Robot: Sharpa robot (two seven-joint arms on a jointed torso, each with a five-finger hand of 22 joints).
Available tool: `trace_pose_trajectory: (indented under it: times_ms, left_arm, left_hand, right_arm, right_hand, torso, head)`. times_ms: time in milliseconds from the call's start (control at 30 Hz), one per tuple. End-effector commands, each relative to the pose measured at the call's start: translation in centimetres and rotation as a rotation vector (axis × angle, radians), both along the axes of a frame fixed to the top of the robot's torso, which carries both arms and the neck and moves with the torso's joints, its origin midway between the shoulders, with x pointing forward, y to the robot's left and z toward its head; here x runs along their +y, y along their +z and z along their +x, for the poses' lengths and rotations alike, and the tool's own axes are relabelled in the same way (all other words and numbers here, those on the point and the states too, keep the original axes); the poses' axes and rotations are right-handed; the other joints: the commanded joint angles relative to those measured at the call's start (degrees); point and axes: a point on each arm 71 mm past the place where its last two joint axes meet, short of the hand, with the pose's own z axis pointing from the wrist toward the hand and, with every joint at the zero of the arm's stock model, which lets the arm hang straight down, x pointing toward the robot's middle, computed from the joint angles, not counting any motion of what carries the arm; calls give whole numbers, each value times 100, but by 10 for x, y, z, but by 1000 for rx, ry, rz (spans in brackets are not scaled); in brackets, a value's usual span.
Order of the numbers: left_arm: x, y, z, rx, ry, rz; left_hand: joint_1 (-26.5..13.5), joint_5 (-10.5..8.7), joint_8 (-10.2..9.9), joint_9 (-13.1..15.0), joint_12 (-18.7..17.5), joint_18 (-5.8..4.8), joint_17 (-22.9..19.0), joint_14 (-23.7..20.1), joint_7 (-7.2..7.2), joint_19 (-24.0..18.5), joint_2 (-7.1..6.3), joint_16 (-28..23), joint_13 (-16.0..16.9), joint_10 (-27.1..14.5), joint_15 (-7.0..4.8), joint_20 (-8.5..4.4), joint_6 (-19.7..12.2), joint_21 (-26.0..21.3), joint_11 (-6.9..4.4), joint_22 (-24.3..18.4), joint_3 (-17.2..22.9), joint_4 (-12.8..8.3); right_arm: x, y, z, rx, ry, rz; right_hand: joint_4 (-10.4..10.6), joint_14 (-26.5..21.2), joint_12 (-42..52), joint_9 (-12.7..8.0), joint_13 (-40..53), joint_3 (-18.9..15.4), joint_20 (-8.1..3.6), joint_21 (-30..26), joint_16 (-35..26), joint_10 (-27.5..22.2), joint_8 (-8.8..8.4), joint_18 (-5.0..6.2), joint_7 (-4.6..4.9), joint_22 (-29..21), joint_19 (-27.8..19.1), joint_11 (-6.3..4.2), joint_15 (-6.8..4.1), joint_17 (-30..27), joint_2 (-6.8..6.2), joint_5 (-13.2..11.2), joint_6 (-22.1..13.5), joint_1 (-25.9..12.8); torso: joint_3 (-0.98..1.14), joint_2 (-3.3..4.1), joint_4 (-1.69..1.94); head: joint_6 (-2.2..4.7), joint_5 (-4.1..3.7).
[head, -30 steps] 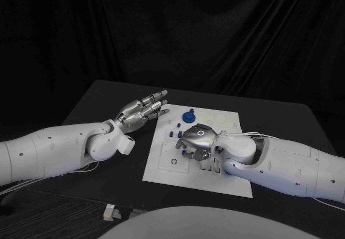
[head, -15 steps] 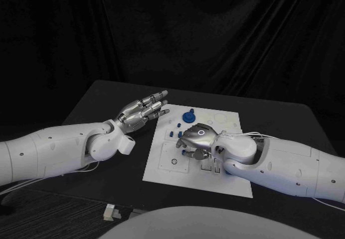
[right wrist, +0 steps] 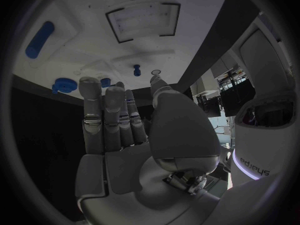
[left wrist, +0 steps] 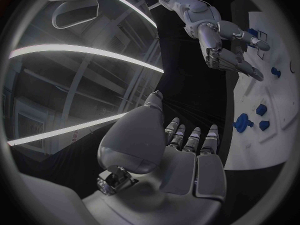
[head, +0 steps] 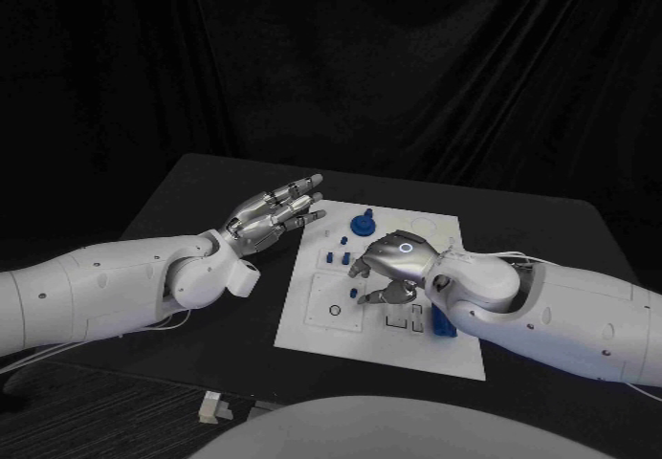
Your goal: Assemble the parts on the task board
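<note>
Head view: your left hand [head: 274,212] hovers flat and empty, fingers spread, off the board's [head: 311,330] left edge; your right hand [head: 390,271] sits over mid-board. Blue parts [head: 360,225] stand near the far edge.
Right wrist view: fingers [right wrist: 105,116] extended, holding nothing.

We see a white board [head: 362,330] marked with thin black outlines, lying on a black bench [head: 193,196]. Small blue parts [head: 362,225] dot it, and one long blue piece [head: 442,323] too. Each robot hand is silver, left [head: 276,212] and right [head: 390,268], on white arms.
</note>
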Motion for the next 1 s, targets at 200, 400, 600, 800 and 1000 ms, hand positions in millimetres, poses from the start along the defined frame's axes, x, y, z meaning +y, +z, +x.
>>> trace_pose_trajectory:
  times_ms: [200, 400, 600, 800, 1000]
  left_arm:
    - [1, 1, -1, -6, 0, -20]
    - [1, 1, -1, -8, 2, -21]
    - [1, 2, -1, -10, 4, -22]
    - [0, 2, -1, -11, 5, -23]
    - [-1, 2, -1, -11, 2, -24]
  left_hand:
    - [13, 33, 28, 7, -7, 89, 5, 5, 30, -7, 69, 39, 2, 15, 28, 25, 12, 0, 43, 14, 8, -18]
    - [18, 39, 29, 8, -4, 90, 6, 5, 30, -3, 71, 40, 3, 16, 30, 26, 15, 3, 44, 30, 9, -23]
    - [28, 56, 31, 9, 5, 93, 6, 7, 28, -1, 72, 41, 4, 19, 31, 25, 27, 4, 44, 28, 7, -32]
    - [39, 87, 34, 11, 18, 95, 7, 9, 28, 2, 76, 45, 6, 22, 31, 24, 37, 5, 50, 28, 4, -42]
    - [43, 100, 33, 10, 17, 95, 7, 8, 29, 2, 81, 44, 6, 22, 31, 23, 31, 5, 53, 28, 4, -45]
  right_arm:
    - [-37, 44, 23, 35, -134, 168]
    - [-68, 75, 42, 18, -239, 109]
    - [-88, 83, 50, 22, -279, 40]
    - [-98, 76, 54, 59, -311, -25]
    - [-102, 64, 55, 91, -327, -71]
  right_hand:
    - [201, 455, -59, 10, -17, -671, 65, 1187, 728, -302, 106, -106, 89, 646, 405, 64, 93, 965, -38, 4, 179, -562]
    - [214, 787, -542, -135, -225, -905, -48, 2216, 1392, -1134, -99, -225, -361, 817, 724, 116, -51, 1918, -397, 89, -239, -284]
    - [171, 774, -551, -160, -212, -428, -116, 2190, 1352, -1257, -6, -213, -338, 797, 695, 12, -124, 1877, 52, 898, -25, 442]
    - [177, 761, -542, -242, -211, -483, -123, 2087, 1302, -1275, -100, -197, -362, 769, 655, 25, -123, 1816, -45, 759, -206, 624]
    - [175, 734, -536, -272, -211, -516, -118, 1972, 1223, -1290, -100, -178, -377, 741, 617, 26, -119, 1706, -81, 641, -352, 716]
  torso:
    - [1, -3, 0]
    - [0, -6, 2]
    - [0, -5, 0]
    - [1, 0, -2]
    - [-2, -4, -2]
  head:
    - [0, 1]
    - [0, -41]
    - [0, -78]
    - [0, -89]
    - [0, -106]
